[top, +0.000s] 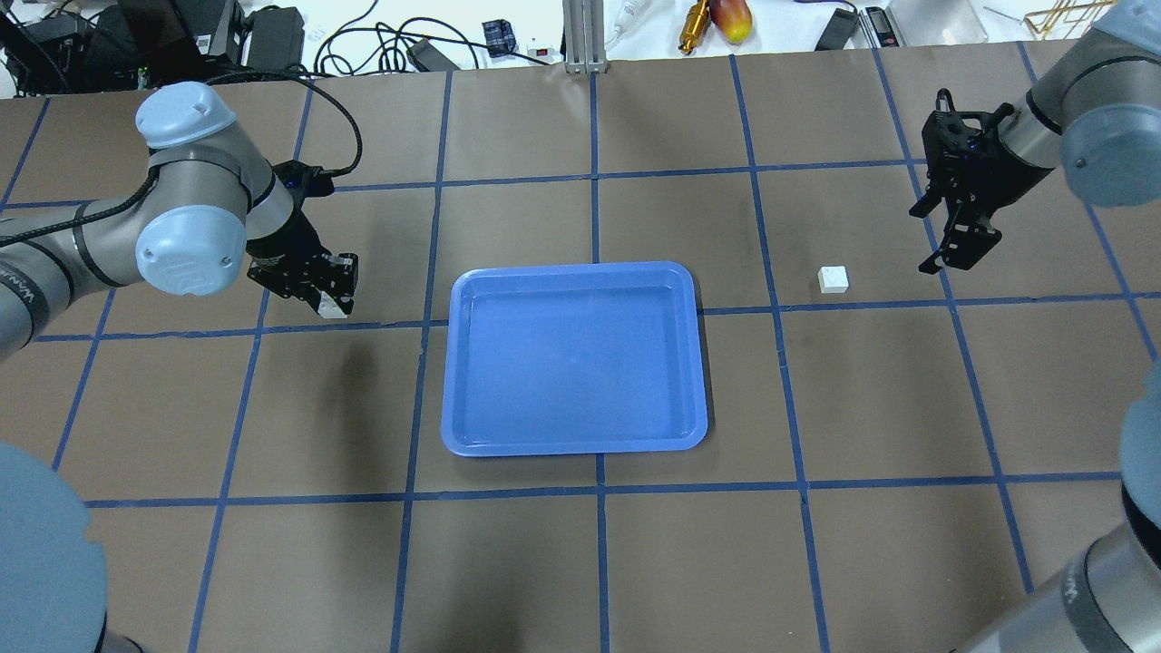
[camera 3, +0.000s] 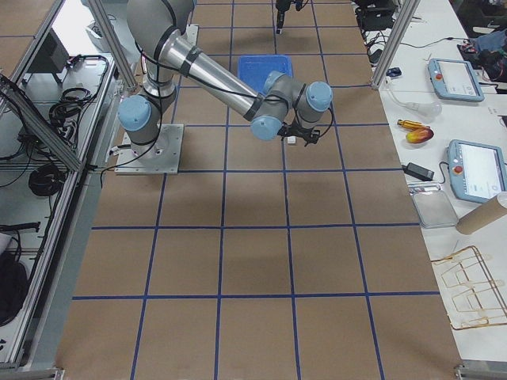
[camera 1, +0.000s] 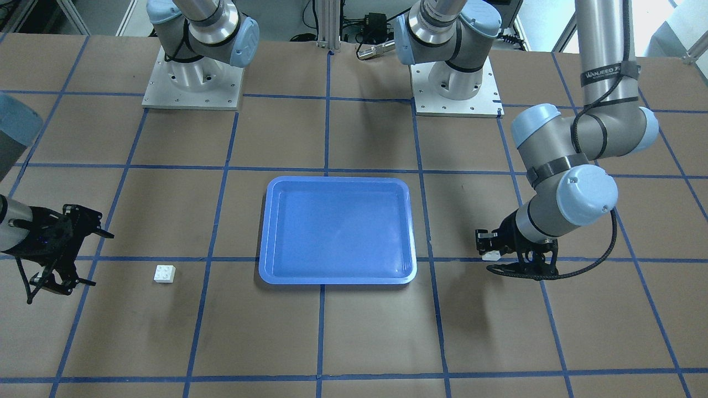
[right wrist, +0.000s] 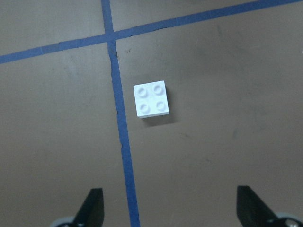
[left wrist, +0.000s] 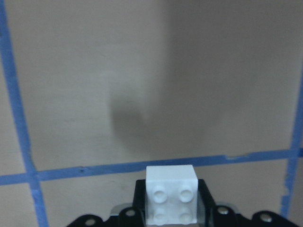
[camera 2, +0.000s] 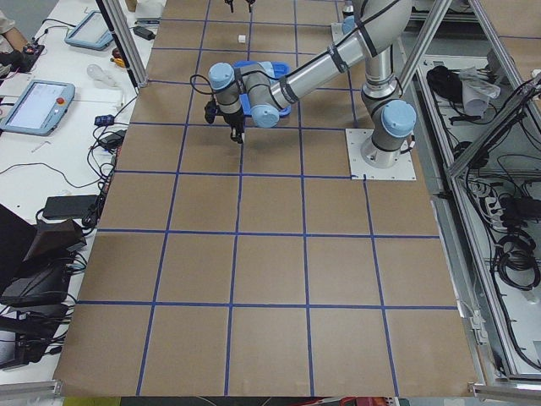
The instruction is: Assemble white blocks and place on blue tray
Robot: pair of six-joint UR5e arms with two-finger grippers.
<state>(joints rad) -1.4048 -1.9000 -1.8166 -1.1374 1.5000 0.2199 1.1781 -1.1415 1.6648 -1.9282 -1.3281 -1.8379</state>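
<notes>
In the left wrist view the gripped block sits at the bottom centre of the frame. The left gripper is clamped on it, a black finger pressed against each side, and its four studs face the camera. In the overhead view this pair is left of centre. It is beside the blue tray but apart from its rim, just above a blue tape line. The loose block lies studs-up on the brown table, a little above the middle of the right wrist frame, just right of a tape line. The right gripper has its fingers spread wide, with only the two tips showing at the bottom edge of that frame. The loose block is ahead of the tips rather than between them, and nothing touches it. Overhead, this block is to the right of the tray and the gripper is to the block's upper right. The tray lies in the middle of the table and its floor shows only bare blue plastic; both blocks are outside it. The gripped block is held above the table. In both side views the blocks are mere white specks.
</notes>
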